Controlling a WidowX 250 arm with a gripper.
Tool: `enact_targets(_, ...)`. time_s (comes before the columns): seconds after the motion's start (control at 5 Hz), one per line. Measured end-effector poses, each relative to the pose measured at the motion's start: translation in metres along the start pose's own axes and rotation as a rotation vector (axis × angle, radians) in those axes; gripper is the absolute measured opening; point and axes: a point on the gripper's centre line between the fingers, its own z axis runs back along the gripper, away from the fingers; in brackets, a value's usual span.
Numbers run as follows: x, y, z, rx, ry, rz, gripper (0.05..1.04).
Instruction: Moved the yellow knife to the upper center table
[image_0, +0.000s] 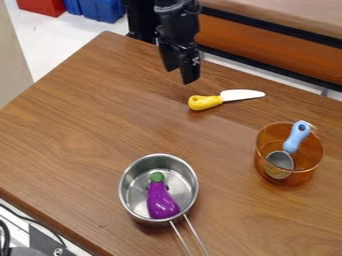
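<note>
You've got the yellow knife (204, 102) on the far part of the table (107, 130), a little right of the middle, and it lies just beside your gripper (181, 75), on the right and slightly to the near side. You have the fingers hanging down over the far side of the table, spread apart with a gap between them: your gripper is released, nothing in its grasp. Your knife's handle is the part closest to those fingertips, and you can see that they're apart from it, off to its far left. The blade (242, 95) runs on from there, away from your gripper toward the right.

Now look at the knife itself: it's lying down on the wood, handle on the left, blade on the right, the tip angled slightly to the far side. You see a thick, bright yellow handle, rounded and bulging at its left end, with a shiny surface. Past it you get a smooth, whitish blade, broad along its length and narrowing at the right end. On your near right sits an amber see-through bowl (262, 159), well apart from the handle, and farther to the near side, left of the bowl, you have a metal pot (128, 197).
</note>
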Motion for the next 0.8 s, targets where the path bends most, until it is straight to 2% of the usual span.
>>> enact_targets(0.2,-0.02,0.008,0.017,0.107,-0.039,0.135,0.993)
enact_targets(0.4,-0.046,0.015,0.026,0.201,-0.021,0.222,0.993)
enact_targets(0.6,-0.08,0.029,0.03,0.255,-0.01,0.245,0.993)
enact_targets(0.8,-0.113,0.039,0.031,0.297,-0.024,0.243,0.993)
